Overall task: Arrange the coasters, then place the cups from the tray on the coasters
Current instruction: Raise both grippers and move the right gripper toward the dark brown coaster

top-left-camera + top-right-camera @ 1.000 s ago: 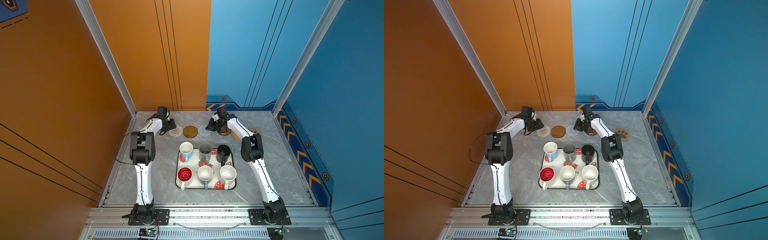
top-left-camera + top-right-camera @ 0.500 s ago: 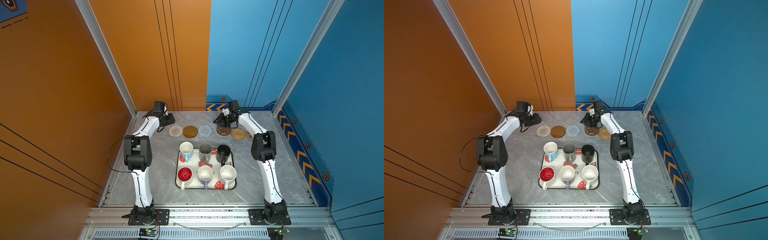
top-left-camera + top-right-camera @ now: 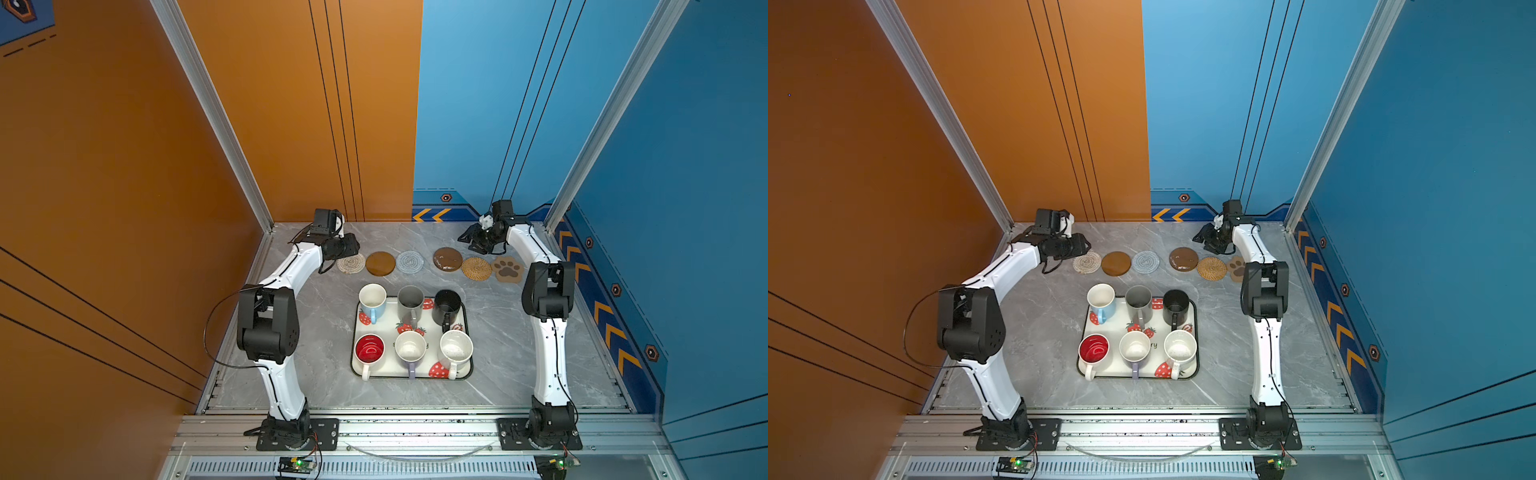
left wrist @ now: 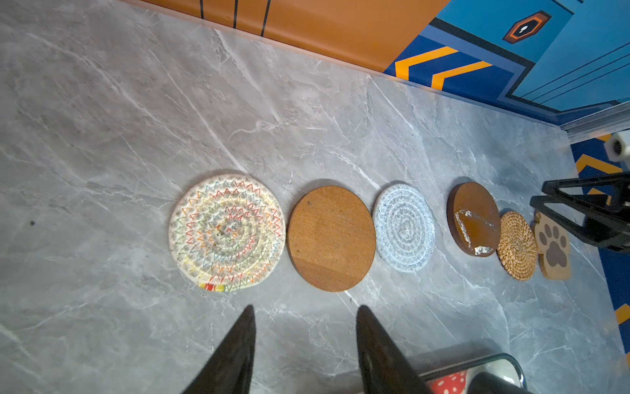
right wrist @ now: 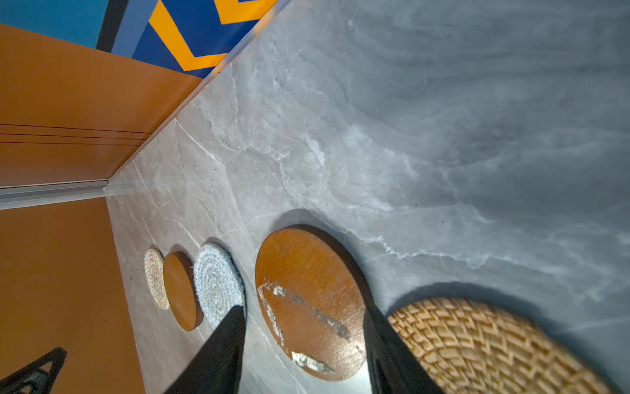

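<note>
Coasters [image 3: 409,262] lie rowed beyond the tray [image 3: 390,371], left fingers [image 4: 235,351] and right fingers [image 5: 218,354] spread, empty; best grip each cup [image 3: 409,347] by its rim, lift vertically.

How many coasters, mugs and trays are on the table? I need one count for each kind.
Coasters: 6 (beige woven, brown disc, grey woven, scuffed disc, rattan, paw)
Mugs: 6 (light blue, grey, black, red-inside, lavender, speckled)
Tray: 1
Total: 13

Paw coaster [image 3: 1236,266] is partly hidden by the right arm [image 3: 1264,291] in a top view. Rattan coaster [image 5: 477,341] is cut off by the right wrist view's edge. Only a corner of the tray [image 4: 496,366] is caught in the left wrist view.
</note>
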Controlling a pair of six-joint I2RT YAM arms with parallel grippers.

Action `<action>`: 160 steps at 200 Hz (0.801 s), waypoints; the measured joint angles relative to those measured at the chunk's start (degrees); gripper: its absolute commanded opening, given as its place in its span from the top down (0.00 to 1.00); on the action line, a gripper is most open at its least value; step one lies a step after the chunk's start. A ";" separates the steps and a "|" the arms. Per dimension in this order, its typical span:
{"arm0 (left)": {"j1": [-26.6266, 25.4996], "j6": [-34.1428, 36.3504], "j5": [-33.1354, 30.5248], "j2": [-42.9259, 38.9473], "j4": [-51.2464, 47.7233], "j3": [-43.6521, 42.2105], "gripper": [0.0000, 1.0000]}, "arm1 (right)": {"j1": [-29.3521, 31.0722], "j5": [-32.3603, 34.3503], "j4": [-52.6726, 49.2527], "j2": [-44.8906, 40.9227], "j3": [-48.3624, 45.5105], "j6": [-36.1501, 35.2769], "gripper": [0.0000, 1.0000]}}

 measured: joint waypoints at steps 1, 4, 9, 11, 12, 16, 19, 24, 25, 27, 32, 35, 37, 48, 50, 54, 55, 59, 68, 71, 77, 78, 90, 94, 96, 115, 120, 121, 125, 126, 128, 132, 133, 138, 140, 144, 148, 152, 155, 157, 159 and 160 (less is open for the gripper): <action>0.00 0.00 0.00 -0.07 0.00 -0.09 0.51 | -0.02 0.00 0.00 0.17 0.13 -0.07 0.44; -0.02 -0.07 0.07 -0.42 0.17 -0.46 0.51 | -0.09 0.00 -0.04 0.52 0.44 -0.15 0.44; -0.02 -0.20 0.09 -0.90 0.39 -0.94 0.51 | -0.11 0.00 -0.11 1.11 0.81 -0.17 0.44; -0.04 -0.26 0.09 -1.09 0.52 -1.14 0.51 | -0.11 0.00 -0.15 1.38 1.03 -0.20 0.44; -0.07 -0.28 0.09 -1.14 0.59 -1.20 0.51 | -0.11 0.00 -0.17 1.46 1.11 -0.20 0.44; -0.17 -0.42 0.09 -1.51 0.76 -1.51 0.51 | -0.13 0.00 -0.35 2.03 1.60 -0.28 0.44; -0.20 -0.44 0.09 -1.75 0.85 -1.70 0.51 | -0.15 0.00 -0.44 2.38 1.90 -0.33 0.44; -0.26 -0.48 0.09 -2.10 0.94 -1.97 0.51 | -0.17 -0.02 -0.57 3.06 2.45 -0.35 0.44; -0.28 -0.50 0.09 -2.21 1.03 -2.05 0.51 | -0.17 -0.02 -0.59 3.15 2.54 -0.35 0.44; -0.28 -0.57 0.09 -2.36 1.07 -2.16 0.51 | -0.20 -0.04 -0.63 3.39 2.75 -0.35 0.44; -0.42 -0.63 0.09 -2.75 1.09 -2.38 0.51 | -0.20 -0.04 -0.68 4.04 3.34 -0.37 0.44; -0.48 -0.70 0.07 -2.93 1.07 -2.47 0.51 | -0.22 -0.04 -0.72 4.33 3.63 -0.37 0.44; -0.55 -0.72 0.07 -3.08 1.05 -2.51 0.51 | -0.26 -0.07 -0.72 4.61 3.80 -0.39 0.44; -0.83 -0.87 0.04 -3.63 1.11 -2.58 0.51 | -0.37 -0.11 -1.03 5.64 4.70 -0.57 0.45; -0.90 -0.94 0.04 -3.72 1.14 -2.60 0.51 | -0.39 -0.15 -1.05 5.77 4.83 -0.57 0.44; -0.98 -1.09 0.04 -3.85 1.22 -2.60 0.51 | -0.44 -0.24 -1.14 6.14 5.22 -0.68 0.45; -0.98 -1.07 0.04 -3.91 1.25 -2.60 0.51 | -0.46 -0.26 -1.14 6.21 5.29 -0.70 0.44; -1.01 -1.31 0.04 -4.02 1.38 -2.62 0.51 | -0.50 -0.31 -1.14 6.58 5.62 -0.76 0.44; -1.11 -1.51 0.07 -4.22 1.53 -2.64 0.51 | -0.59 -0.46 -1.18 7.13 6.19 -0.79 0.45; -1.18 -1.55 0.07 -4.24 1.57 -2.69 0.51 | -0.63 -0.55 -1.16 7.28 6.32 -0.81 0.45; -1.33 -1.73 0.04 -4.35 1.75 -2.84 0.52 | -0.70 -0.74 -1.18 7.41 6.47 -0.83 0.47; -1.36 -1.75 0.07 -4.35 1.75 -2.84 0.52 | -0.70 -0.74 -1.16 7.41 6.49 -0.83 0.48; -1.36 -1.95 0.07 -4.52 1.92 -3.21 0.52 | -0.76 -1.05 -1.20 7.50 6.71 -0.85 0.50; -1.40 -1.97 0.04 -4.52 1.92 -3.30 0.52 | -0.79 -1.20 -1.20 7.54 6.78 -0.83 0.50; -1.40 -1.99 0.04 -4.55 1.92 -3.37 0.52 | -0.79 -1.38 -1.20 7.56 6.80 -0.87 0.51; -1.40 -2.40 0.04 -4.55 2.03 -3.85 0.52 | -0.70 -2.08 -1.22 7.67 6.86 -1.18 0.53; -1.40 -2.45 0.02 -4.59 2.10 -4.02 0.52 | -0.61 -2.21 -1.22 7.72 6.86 -1.33 0.54; -1.40 -2.47 0.02 -4.59 2.10 -4.04 0.52 | -0.61 -2.23 -1.22 7.72 6.86 -1.33 0.54; -1.40 -2.62 0.02 -4.61 2.12 -4.15 0.52 | -0.55 -2.29 -1.22 7.72 6.84 -1.46 0.55; -1.40 -2.60 0.02 -4.61 2.14 -4.17 0.52 | -0.52 -2.29 -1.22 7.72 6.84 -1.46 0.56; -1.40 -2.67 0.02 -4.63 2.16 -4.24 0.52 | -0.48 -2.34 -1.25 7.74 6.84 -1.44 0.56; -1.40 -2.82 0.00 -4.63 2.19 -4.31 0.52 | -0.42 -2.45 -1.22 7.74 6.82 -1.60 0.56; -1.40 -2.80 0.00 -4.63 2.19 -4.33 0.52 | -0.37 -2.51 -1.22 7.74 6.78 -1.66 0.56; -1.40 -2.84 -0.02 -4.66 2.21 -4.35 0.52 | -0.26 -2.67 -1.22 7.74 6.71 -1.70 0.56; -1.40 -2.86 -0.04 -4.66 2.23 -4.35 0.52 | -0.20 -2.69 -1.22 7.74 6.64 -1.77 0.56; -1.40 -2.89 -0.07 -4.66 2.32 -4.35 0.52 | -0.04 -2.80 -1.22 7.74 6.54 -1.84 0.57; -1.40 -2.95 -0.09 -4.66 2.38 -4.35 0.52 | 0.09 -2.91 -1.20 7.74 6.40 -1.88 0.57; -1.40 -2.97 -0.11 -4.66 2.43 -4.35 0.52 | 0.26 -3.08 -1.20 7.74 6.21 -1.92 0.57; -1.40 -2.99 -0.11 -4.66 2.47 -4.35 0.52 | 0.39 -3.08 -1.20 7.74 5.99 -1.95 0.57; -1.40 -2.99 -0.11 -4.68 2.51 -4.35 0.52 | 0.48 -3.10 -1.22 7.74 5.84 -2.01 0.57; -1.40 -2.99 -0.11 -4.70 2.51 -4.35 0.52 | 0.61 -3.39 -1.18 7.74 5.66 -2.05 0.57; -1.40 -3.02 -0.11 -4.72 2.54 -4.35 0.52 | 0.66 -3.54 -1.11 7.74 5.60 -2.05 0.57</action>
